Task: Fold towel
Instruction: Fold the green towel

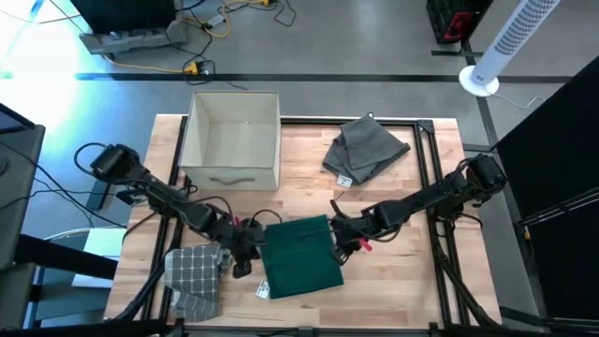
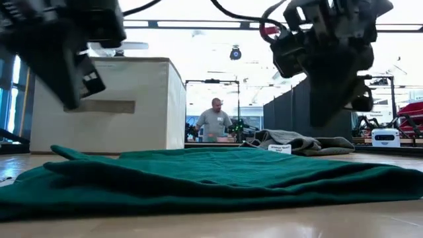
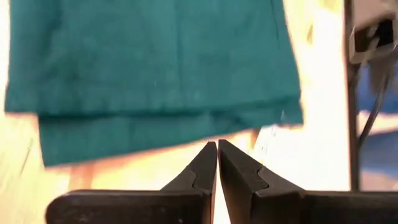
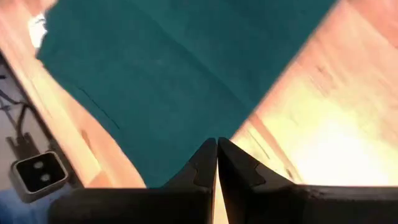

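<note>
Green towel (image 2: 218, 178) fills the foreground of the low view, lying flat and folded on the desk (image 1: 393, 197). Both tools hover just off its edges, each with its fingers pressed together and pinching nothing: the left tool (image 1: 245, 245) sits beside the towel's left edge, the right tool (image 1: 339, 234) at its upper right corner. In the left wrist view the closed fingers (image 3: 205, 168) point at a layered edge of the cloth without touching it. Seen from above, the towel is a near-rectangle, its long axis running toward and away from the box (image 1: 234, 140), slightly tilted. A grey cloth (image 1: 365, 150) lies well apart behind it, and a checked cloth (image 1: 194, 276) near the left front corner.
</note>
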`<state>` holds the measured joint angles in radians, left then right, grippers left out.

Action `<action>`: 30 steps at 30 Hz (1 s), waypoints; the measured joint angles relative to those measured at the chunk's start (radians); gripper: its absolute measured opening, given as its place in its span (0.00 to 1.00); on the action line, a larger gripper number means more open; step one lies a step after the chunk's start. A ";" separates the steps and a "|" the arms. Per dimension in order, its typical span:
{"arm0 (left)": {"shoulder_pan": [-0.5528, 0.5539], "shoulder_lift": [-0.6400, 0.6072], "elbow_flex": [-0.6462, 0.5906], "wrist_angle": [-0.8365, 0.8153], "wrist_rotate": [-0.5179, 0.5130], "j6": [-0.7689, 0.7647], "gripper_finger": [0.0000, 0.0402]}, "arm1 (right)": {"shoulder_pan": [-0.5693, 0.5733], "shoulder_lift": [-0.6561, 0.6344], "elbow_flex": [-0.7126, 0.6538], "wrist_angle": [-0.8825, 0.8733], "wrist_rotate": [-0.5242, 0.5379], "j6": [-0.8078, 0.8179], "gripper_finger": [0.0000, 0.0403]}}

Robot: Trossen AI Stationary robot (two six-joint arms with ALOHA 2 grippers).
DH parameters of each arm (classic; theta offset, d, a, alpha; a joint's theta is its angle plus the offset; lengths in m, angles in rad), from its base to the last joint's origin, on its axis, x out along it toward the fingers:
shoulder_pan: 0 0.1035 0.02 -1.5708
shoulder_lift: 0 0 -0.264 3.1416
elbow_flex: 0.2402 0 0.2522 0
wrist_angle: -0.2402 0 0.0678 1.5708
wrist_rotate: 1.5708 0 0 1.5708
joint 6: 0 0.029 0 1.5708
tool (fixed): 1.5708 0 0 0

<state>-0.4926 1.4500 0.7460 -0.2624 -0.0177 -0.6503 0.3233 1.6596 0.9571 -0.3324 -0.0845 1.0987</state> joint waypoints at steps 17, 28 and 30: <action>-0.024 -0.002 -0.001 -0.102 -0.220 -0.151 0.02 | -0.160 0.000 0.019 -0.012 0.080 -0.502 0.00; 0.003 -0.006 -0.115 0.115 -0.309 -0.366 0.02 | -0.212 0.000 0.019 -0.090 0.022 -0.858 0.00; 0.014 -0.006 -0.115 0.117 -0.347 -0.355 0.04 | -0.216 0.000 0.019 -0.089 0.019 -0.899 0.00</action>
<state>-0.4786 1.4441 0.6312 -0.1459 -0.3644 -1.0054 0.1070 1.6600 0.9760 -0.4210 -0.0658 0.1996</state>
